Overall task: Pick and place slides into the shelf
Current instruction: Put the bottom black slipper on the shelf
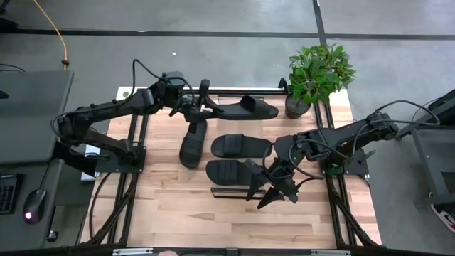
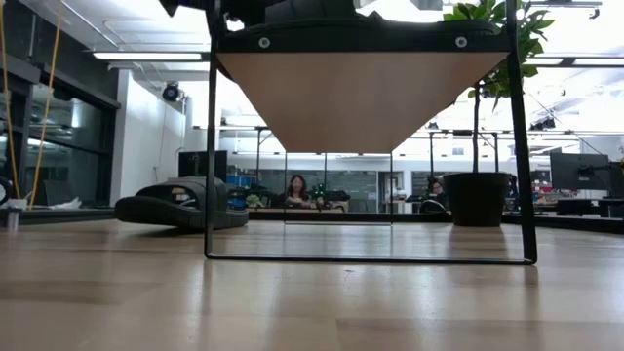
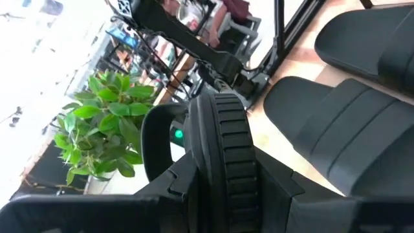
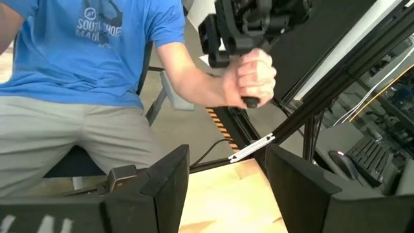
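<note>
- Where the counter (image 1: pixel 178 213) lies nearest its front edge, my right tool (image 1: pixel 274 193) hangs with its fingers half open and nothing between them, just beside the shelf's (image 1: pixel 231 193) dark front bar.
- On the shelf board the nearer slide (image 1: pixel 229 171) lies flat, and the second slide (image 1: pixel 242 146) lies just behind it.
- To their left, off the shelf, the loose slide (image 1: pixel 192 144) rests on the counter, its length running front to back.
- Farther back, my left tool (image 1: pixel 201 108) is clamped on the held slide (image 1: pixel 249 108), which reaches over the shelf's far edge toward the potted plant (image 1: pixel 316 71).
- Beyond the counter's front, my right wrist view shows a person (image 4: pixel 97 58) in a blue shirt.
</note>
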